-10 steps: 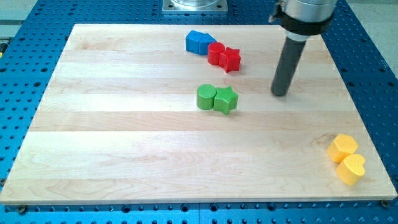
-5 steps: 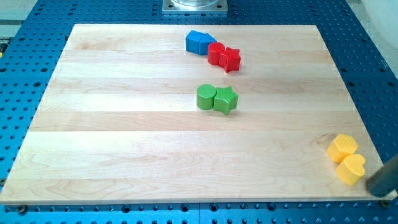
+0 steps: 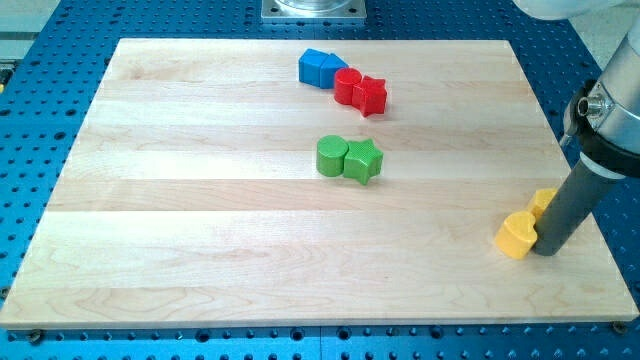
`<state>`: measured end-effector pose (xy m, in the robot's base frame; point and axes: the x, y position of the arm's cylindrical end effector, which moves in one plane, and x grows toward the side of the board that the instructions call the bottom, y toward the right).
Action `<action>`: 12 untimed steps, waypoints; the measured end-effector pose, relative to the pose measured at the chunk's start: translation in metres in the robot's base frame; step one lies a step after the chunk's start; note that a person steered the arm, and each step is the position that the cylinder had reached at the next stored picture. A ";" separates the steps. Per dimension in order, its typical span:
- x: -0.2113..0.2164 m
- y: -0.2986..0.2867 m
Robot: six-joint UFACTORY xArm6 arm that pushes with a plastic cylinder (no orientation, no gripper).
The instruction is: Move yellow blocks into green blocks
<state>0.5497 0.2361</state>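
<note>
2 yellow blocks near view's lower right: heart [image 3: 516,236] touching my tip [image 3: 546,250], other [image 3: 543,201] partly hidden behind rod. Rod grasps nothing. Green cylinder [image 3: 331,156], green star [image 3: 363,160] at centre of wooden board [image 3: 200,220]; blue perforated table [image 3: 40,120]

My tip [image 3: 545,250] — the end effector's low end — stands at the view's right on the pale wooden desk [image 3: 200,250], a yellow heart-shaped block [image 3: 517,237] touching it on the view's left and a second yellow block [image 3: 544,201], partly hidden, just behind. Up-left, bare wood runs to the green round block [image 3: 331,156] and green star block [image 3: 363,160] — nothing between.
</note>
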 end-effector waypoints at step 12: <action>0.025 -0.198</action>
<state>0.5745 0.0384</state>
